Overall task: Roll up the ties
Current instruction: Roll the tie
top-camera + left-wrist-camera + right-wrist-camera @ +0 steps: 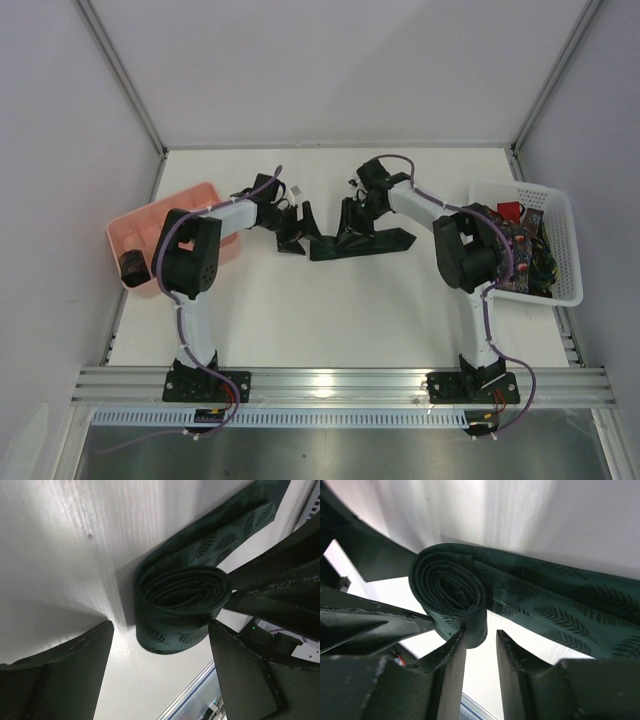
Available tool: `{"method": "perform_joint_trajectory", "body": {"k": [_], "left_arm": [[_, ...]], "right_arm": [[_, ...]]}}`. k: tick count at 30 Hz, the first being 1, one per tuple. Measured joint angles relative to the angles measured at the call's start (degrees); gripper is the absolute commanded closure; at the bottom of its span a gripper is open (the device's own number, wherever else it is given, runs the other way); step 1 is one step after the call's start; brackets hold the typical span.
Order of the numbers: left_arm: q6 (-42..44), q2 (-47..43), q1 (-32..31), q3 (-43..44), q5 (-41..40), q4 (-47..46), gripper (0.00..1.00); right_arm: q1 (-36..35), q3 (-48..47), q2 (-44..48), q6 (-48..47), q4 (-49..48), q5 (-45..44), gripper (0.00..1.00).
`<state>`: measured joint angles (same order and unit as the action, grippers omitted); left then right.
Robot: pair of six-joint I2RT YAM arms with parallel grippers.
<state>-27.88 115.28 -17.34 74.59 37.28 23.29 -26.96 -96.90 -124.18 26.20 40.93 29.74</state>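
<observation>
The jumble (518, 262) in the white basket (567, 250) is indistinct, perhaps ties.

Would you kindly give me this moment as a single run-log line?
tie: partly rolled, tail flat on table | left pincer: open, straddling coil | right pincer: open at coil's edge

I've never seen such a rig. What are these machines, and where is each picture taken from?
These are two robot arms, the left arm and the right arm, on a white table. One picture looks down from above; the other two come from cameras on the wrists. Both pairs of jaws are open beside a dark green leaf-patterned tie, partly rolled into a coil; neither seems to grip it. A pink tray holds a rolled tie, and a white basket holds more ties.
</observation>
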Motion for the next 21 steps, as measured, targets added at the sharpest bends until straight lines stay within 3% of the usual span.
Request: {"method": "perform_joint_trajectory", "body": {"k": [12, 21], "left_arm": [[2.5, 1.2, 0.0, 1.7, 1.9, 0.0, 0.20], [2.4, 1.2, 0.1, 1.7, 1.9, -0.1, 0.30]], "right_arm": [[0.9, 5.4, 0.2, 0.8, -8.5, 4.9, 0.45], [1.6, 12.0, 2.5, 1.6, -17.1, 9.0, 0.40]]}}
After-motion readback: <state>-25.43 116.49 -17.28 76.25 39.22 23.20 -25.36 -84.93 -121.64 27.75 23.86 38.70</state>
